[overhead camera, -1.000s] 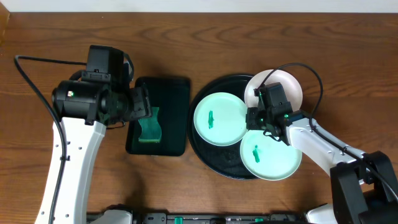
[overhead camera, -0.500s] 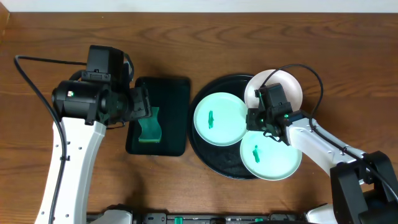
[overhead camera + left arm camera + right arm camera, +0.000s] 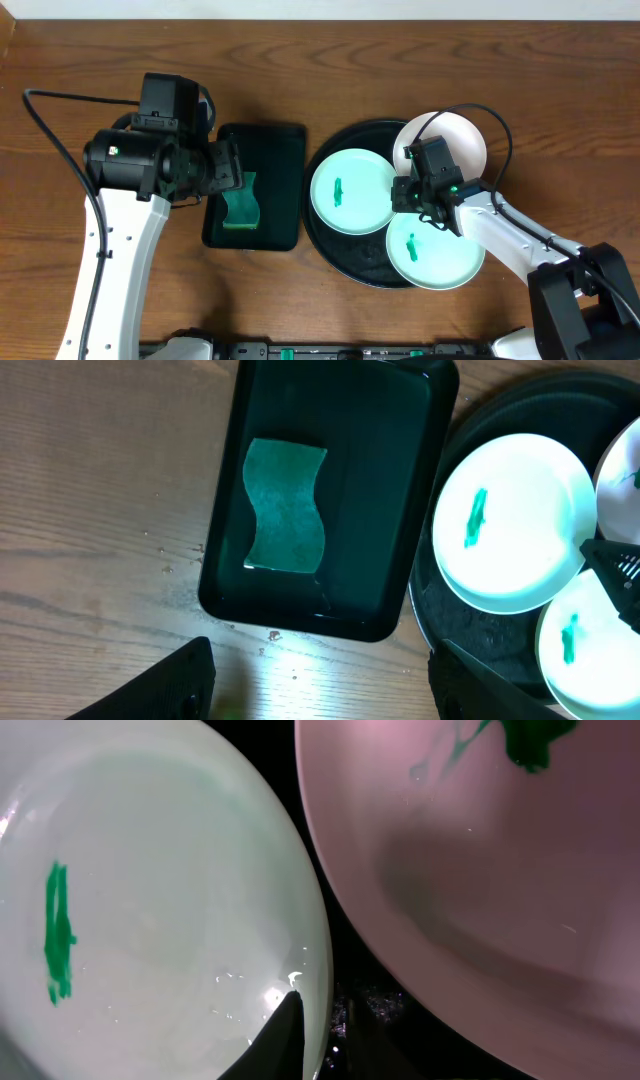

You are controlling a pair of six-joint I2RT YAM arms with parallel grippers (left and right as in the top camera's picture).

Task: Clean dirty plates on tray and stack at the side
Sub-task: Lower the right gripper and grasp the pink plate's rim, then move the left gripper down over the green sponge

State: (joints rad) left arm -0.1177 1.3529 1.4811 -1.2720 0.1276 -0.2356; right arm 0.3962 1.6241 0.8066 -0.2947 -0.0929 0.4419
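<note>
Three plates are sitting on the tray (image 3: 328,252). One mint plate (image 3: 352,190) is lying on the tray's left half, with a green smear showing at its centre. A second mint plate (image 3: 437,255) is resting at the tray's near right and hanging out over the rim, and it too is carrying a green smear. The white plate (image 3: 466,140) is sitting at the tray's far right, also jutting past the rim. In the right wrist view it is looking pinkish and showing a green smear near its edge.

The right gripper (image 3: 402,196) is hanging over the middle of the tray, at the right edge of the first mint plate, where the three plates are coming close together. In its own camera one finger (image 3: 285,1040) is lying on that plate's rim. The other finger is not standing out against the black tray, so I cannot tell whether the jaws are pinching the rim.

Just left of the tray a small tray (image 3: 275,150) is lying, and a green sponge (image 3: 240,205) is resting inside it, on the half away from the tray. The left gripper (image 3: 232,170) is hovering over the small tray's far-from-tray edge. Its fingers (image 3: 180,680) are spreading wide and holding nothing, and the sponge is lying untouched below them.
</note>
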